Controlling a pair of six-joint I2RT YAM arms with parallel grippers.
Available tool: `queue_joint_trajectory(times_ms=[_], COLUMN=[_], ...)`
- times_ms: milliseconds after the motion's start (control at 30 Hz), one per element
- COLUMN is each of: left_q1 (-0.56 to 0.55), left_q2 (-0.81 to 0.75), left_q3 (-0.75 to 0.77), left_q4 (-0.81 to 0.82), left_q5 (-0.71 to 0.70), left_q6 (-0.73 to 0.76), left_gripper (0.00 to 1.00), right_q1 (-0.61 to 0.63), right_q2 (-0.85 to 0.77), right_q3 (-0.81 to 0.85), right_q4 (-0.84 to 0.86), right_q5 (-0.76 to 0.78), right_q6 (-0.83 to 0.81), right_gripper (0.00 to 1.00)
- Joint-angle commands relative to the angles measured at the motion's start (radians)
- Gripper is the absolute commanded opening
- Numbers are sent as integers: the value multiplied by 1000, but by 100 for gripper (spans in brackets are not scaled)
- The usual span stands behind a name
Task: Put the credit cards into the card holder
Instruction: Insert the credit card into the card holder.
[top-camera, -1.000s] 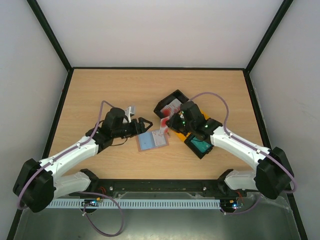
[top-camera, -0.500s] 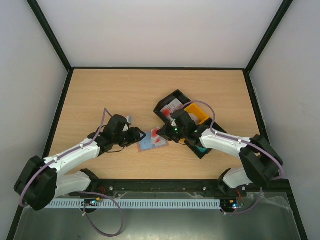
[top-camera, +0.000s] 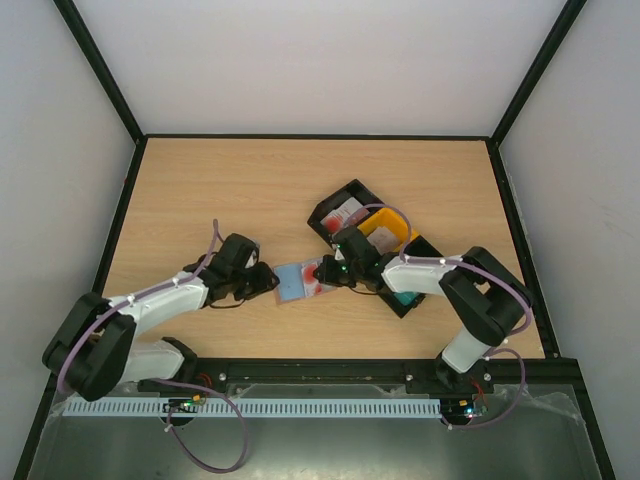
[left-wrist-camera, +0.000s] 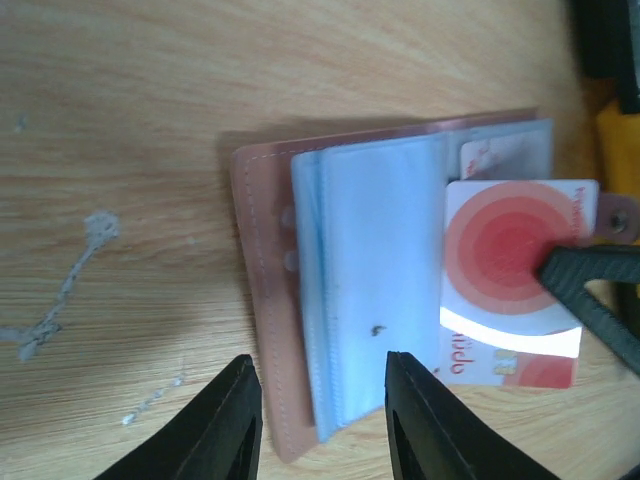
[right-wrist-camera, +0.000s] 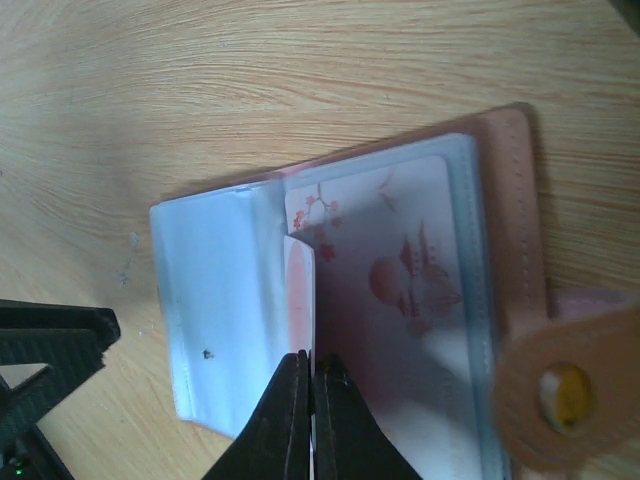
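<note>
The card holder (top-camera: 291, 284) lies open on the table, brown edges out, blue-grey sleeves up. My right gripper (top-camera: 326, 271) is shut on a white credit card with red circles (left-wrist-camera: 508, 268). It holds the card on edge (right-wrist-camera: 299, 290) against the holder's middle sleeves (right-wrist-camera: 215, 300). A second card with red blossoms (right-wrist-camera: 400, 285) sits in a sleeve of the holder. My left gripper (left-wrist-camera: 320, 368) is open, its fingers astride the left end of the holder (left-wrist-camera: 375, 290). In the top view the left gripper (top-camera: 268, 281) is at the holder's left edge.
Behind the right arm stand a black tray (top-camera: 330, 205) with a white and red card (top-camera: 347, 212), a yellow tray (top-camera: 392, 228), and a black tray (top-camera: 398, 305) with a teal card (top-camera: 406, 297). The holder's brown snap strap (right-wrist-camera: 562, 392) lies to the right.
My right gripper has carried the card left from the trays down onto the open holder. My left gripper has dropped lower and closed in on the holder's left end.
</note>
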Motion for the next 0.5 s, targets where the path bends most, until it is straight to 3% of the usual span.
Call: queue_joint_trajectory(times_ms=[0,467], left_q1=[8,15], left_q2=[52,141], left_q3=[-23,4], left_q4=[13,-24], left_q5=[7,-80], left_q6=[20,9], left_gripper=[36,28], right_q1=[4,4], right_q2=[30,101], right_q3=[16,50], right_q4=[70,78], right_q5=[11,-10], right_q6=[-56,-120], right_gripper=[2,2])
